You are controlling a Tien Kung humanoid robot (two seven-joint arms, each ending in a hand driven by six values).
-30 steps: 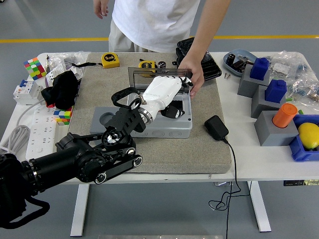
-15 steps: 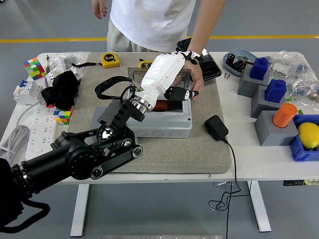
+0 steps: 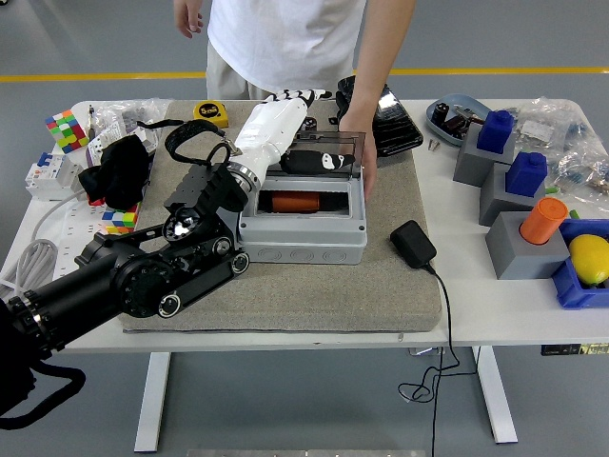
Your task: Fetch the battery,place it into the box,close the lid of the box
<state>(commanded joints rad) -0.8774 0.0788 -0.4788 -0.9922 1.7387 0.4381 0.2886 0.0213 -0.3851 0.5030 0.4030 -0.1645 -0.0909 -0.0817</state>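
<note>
The grey box (image 3: 303,246) stands in the middle of the grey mat (image 3: 314,295). An orange-red battery (image 3: 297,202) lies inside it. The clear lid (image 3: 333,145) stands up at the box's back edge. My left hand (image 3: 285,129), white with black-tipped fingers (image 3: 303,94), is at the box's back left. Its fingers are stretched out behind the lid's top and its thumb lies along the lid. It holds nothing. A person's hand (image 3: 361,164) rests on the box's right back corner by the lid.
A black power adapter (image 3: 413,244) with its cable lies right of the box. A black case (image 3: 388,119) and a yellow tape measure (image 3: 210,114) lie behind it. Black cloth (image 3: 119,171), a cube (image 3: 65,129) and a power strip (image 3: 71,249) are left. Grey blocks (image 3: 514,249) and a blue tray (image 3: 576,286) stand right.
My left hand rose out of the box and swung back and left to the lid. The battery now lies uncovered in the box. The person's hand stayed by the box's right side.
</note>
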